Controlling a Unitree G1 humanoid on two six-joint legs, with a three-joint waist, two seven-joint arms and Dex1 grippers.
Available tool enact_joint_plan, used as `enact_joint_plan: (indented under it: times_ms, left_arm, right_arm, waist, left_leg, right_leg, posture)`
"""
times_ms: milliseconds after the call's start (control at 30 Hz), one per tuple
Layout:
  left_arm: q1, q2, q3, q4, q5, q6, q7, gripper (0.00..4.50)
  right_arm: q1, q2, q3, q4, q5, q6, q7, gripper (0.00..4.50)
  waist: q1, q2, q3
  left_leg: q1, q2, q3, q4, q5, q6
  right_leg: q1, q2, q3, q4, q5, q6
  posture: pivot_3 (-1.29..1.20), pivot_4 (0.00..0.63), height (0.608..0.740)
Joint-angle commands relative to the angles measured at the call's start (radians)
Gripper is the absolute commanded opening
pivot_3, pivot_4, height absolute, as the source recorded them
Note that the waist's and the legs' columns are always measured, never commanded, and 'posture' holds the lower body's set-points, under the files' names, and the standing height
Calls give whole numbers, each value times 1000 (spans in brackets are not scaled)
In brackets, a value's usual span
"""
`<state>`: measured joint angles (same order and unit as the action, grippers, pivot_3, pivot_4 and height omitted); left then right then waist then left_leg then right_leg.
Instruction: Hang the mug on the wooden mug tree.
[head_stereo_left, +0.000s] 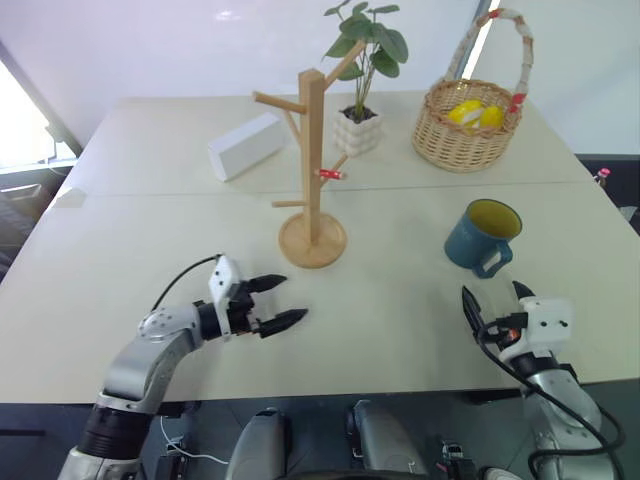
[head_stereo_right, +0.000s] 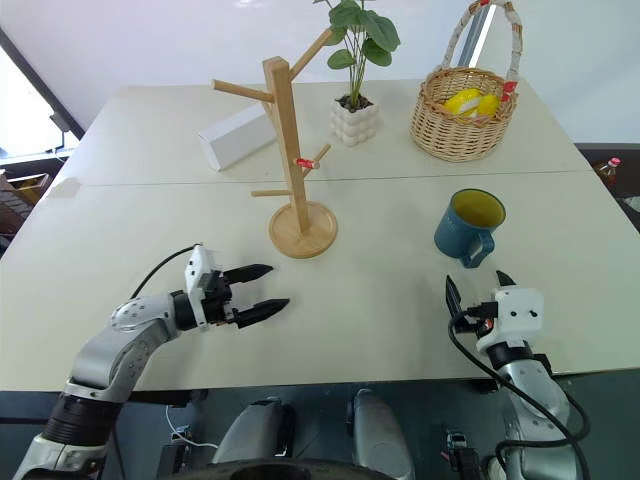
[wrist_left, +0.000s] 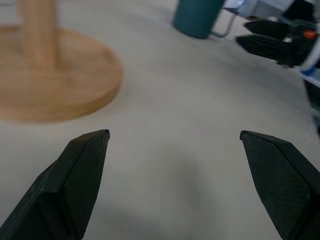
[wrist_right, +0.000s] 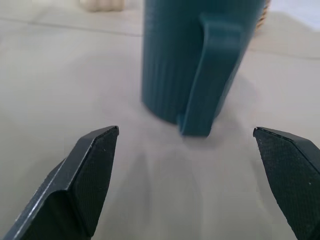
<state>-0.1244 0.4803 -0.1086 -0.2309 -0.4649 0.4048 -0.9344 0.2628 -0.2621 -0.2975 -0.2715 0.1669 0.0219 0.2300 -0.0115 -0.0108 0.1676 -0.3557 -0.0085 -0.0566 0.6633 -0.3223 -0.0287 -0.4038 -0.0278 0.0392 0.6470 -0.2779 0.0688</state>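
**Mug upright on table, both grippers spread and empty**

Left to right across the head view:

- Left gripper (head_stereo_left: 280, 302), lower left of frame: fingers spread wide, nothing between them. Hovers low over the table (head_stereo_left: 150, 240), tips pointing toward frame centre. Its wrist view looks along the tabletop at the tree's round base and the mug farther off.
- White box (head_stereo_left: 246, 145), upper left of centre, lying at an angle on the far half of the table.
- Wooden mug tree (head_stereo_left: 314, 160), centre of frame: upright on its round base, pegs bare, small red mark on a low peg on its right side. Base sits just above and right of the left gripper's tips, apart from them.
- Potted plant (head_stereo_left: 361, 60), just behind the tree, top centre, in a white pot.
- Wicker basket (head_stereo_left: 470, 125), upper right, yellow items inside.
- Mug (head_stereo_left: 482, 237), right of centre: standing upright on the table, yellow inside showing, handle turned toward the near edge. Well apart from the tree.
- Right gripper (head_stereo_left: 494, 300), lower right: jaws released, wide apart, empty. Lined up just short of the mug's handle in its wrist view; no contact.
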Motion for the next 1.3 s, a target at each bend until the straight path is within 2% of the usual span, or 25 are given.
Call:
enact_joint_plan:
  times_ms: [33, 167, 400, 933, 1033, 1267, 1300]
  left_arm:
    - [-39, -14, -59, -74, 12, -8, -12, 4500]
    - [-98, -28, -99, -113, 12, -6, -15, 4500]
    - [-115, -25, -121, -131, 21, -3, -13, 4500]
    - [-98, -21, -127, -137, 50, -28, 2, 4500]
    - [-96, -22, -127, -135, 53, -33, 6, 4500]
    - [-87, -20, -123, -128, 63, -51, 11, 4500]
    - [-85, -20, -121, -128, 64, -52, 12, 4500]
  right_arm:
    - [-38, 22, 12, 13, -58, -29, -69, 4437]
    - [-90, 47, 6, 51, -120, -33, -162, 4437]
    - [-117, 52, -21, 85, -150, -37, -235, 4437]
    - [-255, 32, -76, 226, -108, 0, -283, 4437]
    - [-277, 31, -76, 244, -99, -2, -278, 3644]
    - [-298, 31, -73, 256, -69, -14, -246, 62]
    - [-298, 32, -70, 252, -65, -17, -242, 62]
  waist:
    - [0, 0, 0]
    - [0, 0, 0]
    - [-2, 0, 0]
    - [-4, 0, 0]
    - [-4, 0, 0]
    - [-3, 1, 0]
    - [-4, 0, 0]
  left_leg:
    - [0, 0, 0, 0, 0, 0]
    - [0, 0, 0, 0, 0, 0]
    - [0, 0, 0, 0, 0, 0]
    - [0, 0, 1, 0, 0, 0]
    - [0, 0, 1, 0, 0, 0]
    - [0, 0, 1, 0, 0, 0]
    - [0, 0, 1, 0, 0, 0]
  right_leg:
    - [0, 0, 0, 0, 0, 0]
    - [0, 1, 0, 0, 0, 0]
    - [0, 1, 0, 0, 0, 0]
    - [0, 2, 1, 0, 0, 0]
    - [0, 2, 1, 1, 0, 0]
    - [0, 2, 1, 0, 0, 0]
    - [0, 2, 1, 0, 0, 0]
  posture:
    - [0, 150, 740]
    - [0, 150, 740]
    - [0, 150, 740]
    - [0, 150, 740]
    - [0, 150, 740]
    - [0, 150, 740]
    - [0, 150, 740]
